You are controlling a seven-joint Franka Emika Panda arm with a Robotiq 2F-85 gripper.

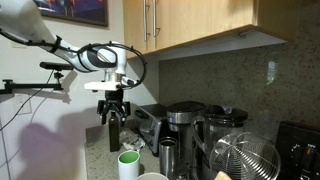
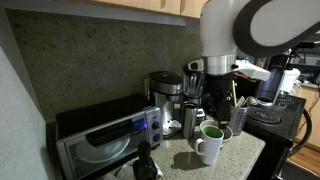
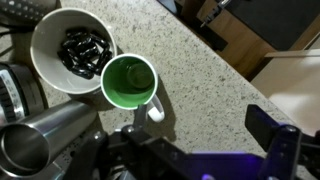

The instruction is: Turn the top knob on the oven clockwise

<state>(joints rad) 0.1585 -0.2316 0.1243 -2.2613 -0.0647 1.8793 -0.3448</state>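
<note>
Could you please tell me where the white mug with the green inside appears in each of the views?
In an exterior view: the white mug stands at the bottom edge, left of centre.
In an exterior view: it is right of centre, in the lower half.
Wrist view: it is left of centre, seen from above, beside a white bowl.
Shared landmark: the speckled countertop it stands on.

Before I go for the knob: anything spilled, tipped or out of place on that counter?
Nothing stands out. The green-lined mug and the white bowl of dark pieces stand upright on the counter, no spill visible. The oven sits level, and its door looks shut.
</note>
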